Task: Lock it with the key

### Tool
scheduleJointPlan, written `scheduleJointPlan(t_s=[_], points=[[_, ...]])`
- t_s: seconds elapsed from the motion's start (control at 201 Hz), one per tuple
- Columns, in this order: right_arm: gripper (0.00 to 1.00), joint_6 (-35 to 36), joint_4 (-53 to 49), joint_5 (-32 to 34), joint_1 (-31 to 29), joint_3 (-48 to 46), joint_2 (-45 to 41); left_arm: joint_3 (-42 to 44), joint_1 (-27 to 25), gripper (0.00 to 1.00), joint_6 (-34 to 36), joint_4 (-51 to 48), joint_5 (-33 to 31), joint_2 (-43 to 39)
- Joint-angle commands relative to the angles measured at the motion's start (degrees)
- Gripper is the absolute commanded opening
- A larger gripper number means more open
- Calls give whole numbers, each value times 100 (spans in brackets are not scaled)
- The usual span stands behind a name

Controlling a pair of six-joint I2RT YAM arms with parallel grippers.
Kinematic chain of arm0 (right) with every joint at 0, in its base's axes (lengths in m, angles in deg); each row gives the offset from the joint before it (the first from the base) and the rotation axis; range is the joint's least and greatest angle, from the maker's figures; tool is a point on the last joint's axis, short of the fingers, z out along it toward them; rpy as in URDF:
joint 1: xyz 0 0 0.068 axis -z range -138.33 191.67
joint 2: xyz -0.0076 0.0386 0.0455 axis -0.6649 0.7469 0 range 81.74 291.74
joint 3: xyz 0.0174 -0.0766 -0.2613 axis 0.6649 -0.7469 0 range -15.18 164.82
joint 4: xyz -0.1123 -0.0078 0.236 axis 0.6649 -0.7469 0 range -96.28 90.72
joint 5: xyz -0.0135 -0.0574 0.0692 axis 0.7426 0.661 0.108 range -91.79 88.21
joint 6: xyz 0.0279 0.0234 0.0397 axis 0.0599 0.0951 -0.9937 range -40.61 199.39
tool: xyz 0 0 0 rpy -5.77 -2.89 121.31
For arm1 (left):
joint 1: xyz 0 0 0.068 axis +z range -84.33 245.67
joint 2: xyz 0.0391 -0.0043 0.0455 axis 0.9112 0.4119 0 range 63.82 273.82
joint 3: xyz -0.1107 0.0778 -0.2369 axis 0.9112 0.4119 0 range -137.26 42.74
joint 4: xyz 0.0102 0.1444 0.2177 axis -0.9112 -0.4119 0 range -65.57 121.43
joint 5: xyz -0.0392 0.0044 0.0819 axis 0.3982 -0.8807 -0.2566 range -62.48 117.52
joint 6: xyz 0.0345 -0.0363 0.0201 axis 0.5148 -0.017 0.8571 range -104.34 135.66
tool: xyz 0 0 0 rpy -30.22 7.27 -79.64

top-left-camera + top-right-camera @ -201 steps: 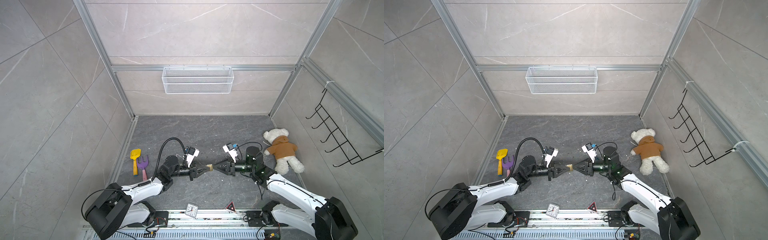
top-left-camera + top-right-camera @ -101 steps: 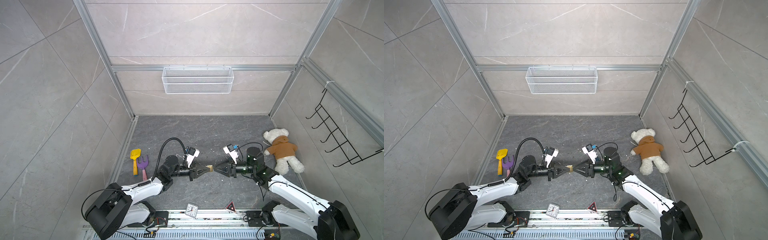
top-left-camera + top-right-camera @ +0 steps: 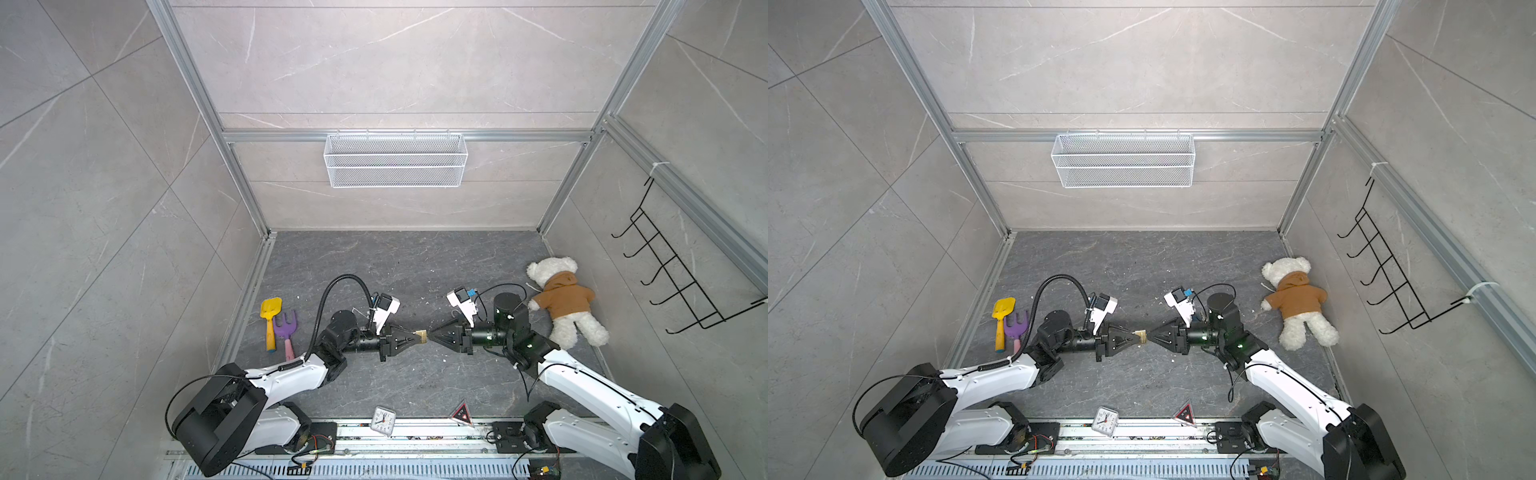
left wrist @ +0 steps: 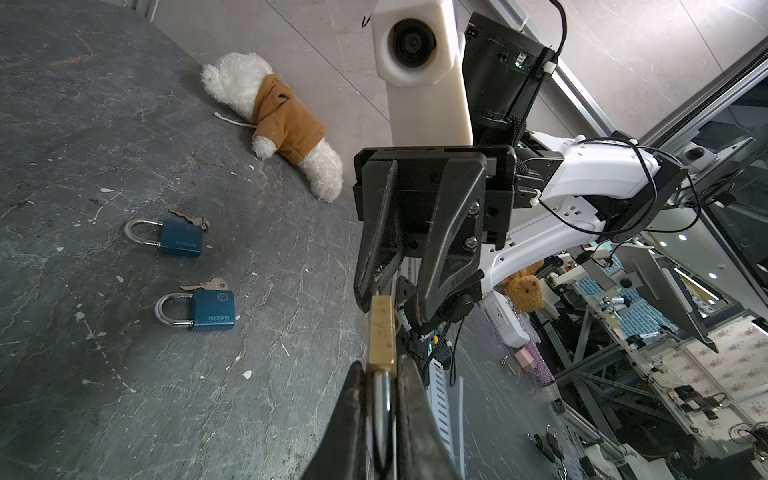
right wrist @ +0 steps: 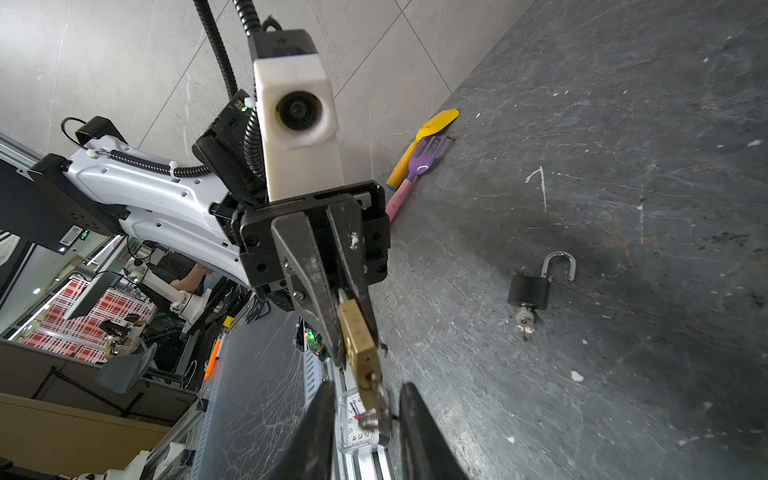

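Observation:
A brass padlock (image 3: 421,336) (image 3: 1140,336) hangs in the air above the middle of the floor. My left gripper (image 4: 380,363) is shut on its steel shackle (image 4: 381,399), the brass body (image 4: 382,332) pointing away. My right gripper (image 3: 430,336) faces it tip to tip. In the right wrist view the key (image 5: 376,411) sticks out of the padlock's (image 5: 359,336) free end between the fingers of my right gripper (image 5: 368,386). These stand apart, with a gap showing beside the key. In the left wrist view the padlock hides the key.
Two blue padlocks (image 4: 178,239) (image 4: 210,305) with keys and a black padlock (image 5: 530,291) with open shackle lie on the floor. A teddy bear (image 3: 561,303) lies right, a yellow shovel (image 3: 270,316) and purple rake (image 3: 286,328) left. A clock (image 3: 383,420) and red triangle (image 3: 461,413) sit at the front rail.
The right arm has shifted slightly while its gripper stays at the padlock's key end. The left gripper and the padlock have not moved.

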Motion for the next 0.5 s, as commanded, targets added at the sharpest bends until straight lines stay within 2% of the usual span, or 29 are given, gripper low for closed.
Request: scheduleJointPlan(t_s=[0.0, 0.393, 0.498], points=[[26, 50, 79, -128, -10, 151, 96, -214, 27, 0, -54, 551, 149, 48], [18, 23, 128, -173, -10, 64, 73, -219, 26, 0, -72, 591, 118, 74], [11, 23, 127, -177, -10, 46, 57, -221, 26, 0, -69, 587, 110, 80]])
